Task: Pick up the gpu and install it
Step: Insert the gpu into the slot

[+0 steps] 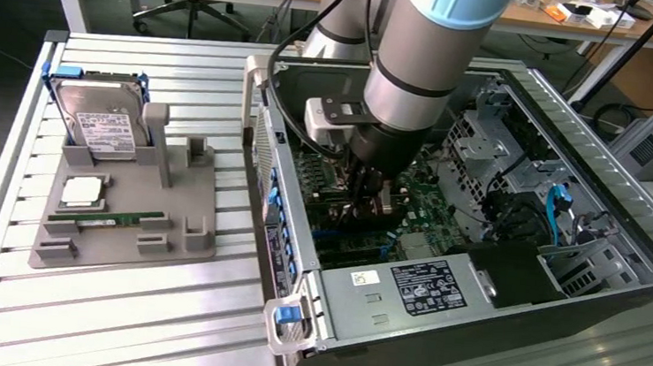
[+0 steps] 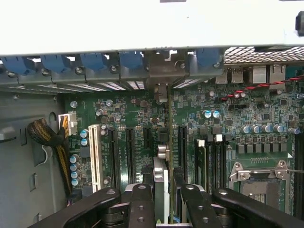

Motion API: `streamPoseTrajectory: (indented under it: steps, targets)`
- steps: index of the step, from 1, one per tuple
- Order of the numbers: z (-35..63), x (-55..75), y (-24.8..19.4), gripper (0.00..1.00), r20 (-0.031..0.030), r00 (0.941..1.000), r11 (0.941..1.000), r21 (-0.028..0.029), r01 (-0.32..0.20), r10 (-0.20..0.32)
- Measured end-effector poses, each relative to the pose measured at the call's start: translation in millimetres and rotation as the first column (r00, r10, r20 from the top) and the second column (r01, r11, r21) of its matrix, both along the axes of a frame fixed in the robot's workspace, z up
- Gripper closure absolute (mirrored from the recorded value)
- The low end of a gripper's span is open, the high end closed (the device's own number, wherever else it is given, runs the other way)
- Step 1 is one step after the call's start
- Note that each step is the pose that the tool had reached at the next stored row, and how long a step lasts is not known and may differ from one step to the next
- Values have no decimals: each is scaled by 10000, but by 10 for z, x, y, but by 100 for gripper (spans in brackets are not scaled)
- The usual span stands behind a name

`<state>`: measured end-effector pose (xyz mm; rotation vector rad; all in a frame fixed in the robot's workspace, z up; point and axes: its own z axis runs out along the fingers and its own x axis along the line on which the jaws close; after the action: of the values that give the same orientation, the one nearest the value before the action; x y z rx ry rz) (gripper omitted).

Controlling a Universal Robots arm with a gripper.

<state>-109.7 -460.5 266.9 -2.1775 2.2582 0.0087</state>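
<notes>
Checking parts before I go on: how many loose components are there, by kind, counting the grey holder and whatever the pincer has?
hard drive: 1
RAM stick: 1
square silver chip: 1
gpu, gripped in the pincer over the motherboard slots: 1
Total: 4

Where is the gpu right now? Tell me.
In the wrist view the gpu stands on edge in the gripper, over the black expansion slots of the green motherboard, inside the open computer case.
</notes>
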Motion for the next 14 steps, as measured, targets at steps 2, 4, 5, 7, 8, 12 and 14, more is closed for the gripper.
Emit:
streamPoseTrajectory:
  steps: [2,4,5,7,8,12,14]
  targets:
    - [-1,0,4,73,1,10000,10000,1,-8,8]
    - [0,0,30,73,1,10000,10000,0,-22,22]
    - [-1,0,39,73,1,10000,10000,0,-27,27]
    - [-1,1,43,73,1,10000,10000,1,-40,40]
    - [-1,0,43,73,1,10000,10000,0,-55,55]
    - [0,-3,44,73,0,10000,10000,-5,-94,94]
    - [0,-3,44,73,0,10000,10000,-12,-96,96]
